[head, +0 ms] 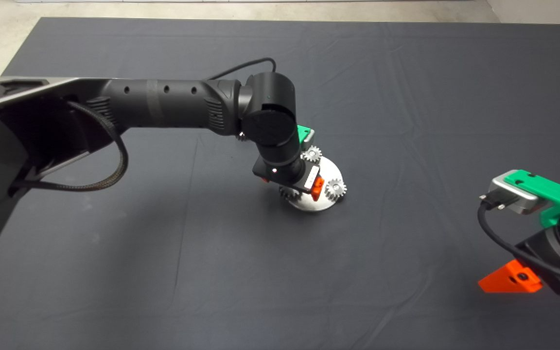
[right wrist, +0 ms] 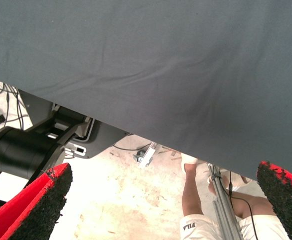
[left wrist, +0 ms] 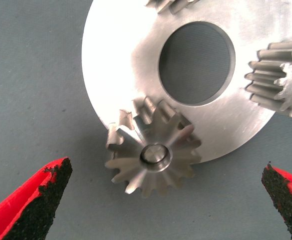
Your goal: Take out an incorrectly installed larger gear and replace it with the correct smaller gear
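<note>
1. The left gripper (left wrist: 155, 205) is parked right over the round silver plate (head: 331, 170) near the middle of the dark mat (head: 163, 267), with the arm coming in from the 9 o'clock side in the head view.
2. Its fingers (left wrist: 36, 200) are spread wide, one on each side of the larger gear (left wrist: 153, 152), and neither pad touches it.
3. That gear sits on a pin at the plate's edge, at about 7 o'clock on the plate in the head view, mostly hidden under the wrist there. The wrist view shows its teeth overhanging the plate's rim.
4. Two smaller gears are also mounted on the plate: one (head: 313, 154) at about 11 o'clock and one (head: 335, 188) at about 4 o'clock.
5. The plate has a big round hole (left wrist: 196, 62) in the middle.
6. The right gripper (right wrist: 155, 210) waits at the mat's 4 o'clock edge, fingers wide apart and holding nothing. Its wrist view shows the floor and a person's leg (right wrist: 193, 192).
</note>
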Available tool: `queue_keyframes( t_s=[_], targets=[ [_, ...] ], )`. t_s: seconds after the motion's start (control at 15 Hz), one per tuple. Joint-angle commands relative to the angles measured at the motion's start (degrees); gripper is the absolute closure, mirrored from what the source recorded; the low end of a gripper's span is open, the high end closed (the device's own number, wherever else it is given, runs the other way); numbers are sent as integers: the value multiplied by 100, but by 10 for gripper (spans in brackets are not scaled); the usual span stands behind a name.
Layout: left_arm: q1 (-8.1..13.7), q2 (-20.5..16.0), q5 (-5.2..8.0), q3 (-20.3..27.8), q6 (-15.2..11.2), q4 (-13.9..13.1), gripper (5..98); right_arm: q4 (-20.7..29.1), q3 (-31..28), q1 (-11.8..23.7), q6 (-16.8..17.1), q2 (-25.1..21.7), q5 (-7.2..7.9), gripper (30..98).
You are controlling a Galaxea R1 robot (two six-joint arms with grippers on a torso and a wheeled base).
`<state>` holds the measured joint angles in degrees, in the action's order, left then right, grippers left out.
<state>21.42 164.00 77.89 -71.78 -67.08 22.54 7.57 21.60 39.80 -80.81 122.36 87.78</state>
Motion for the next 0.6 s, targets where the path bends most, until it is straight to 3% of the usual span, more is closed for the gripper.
queue_keyframes(
  t_s=[0.0, 0.53],
  targets=[
    [61, 132, -67, -162, 138, 49, 55, 183, -8, 72, 13, 4, 679, 309],
    [55, 225, -71, -221, 169, 241, 55, 192, -8, 81, 13, -56, 679, 309]
  ],
)
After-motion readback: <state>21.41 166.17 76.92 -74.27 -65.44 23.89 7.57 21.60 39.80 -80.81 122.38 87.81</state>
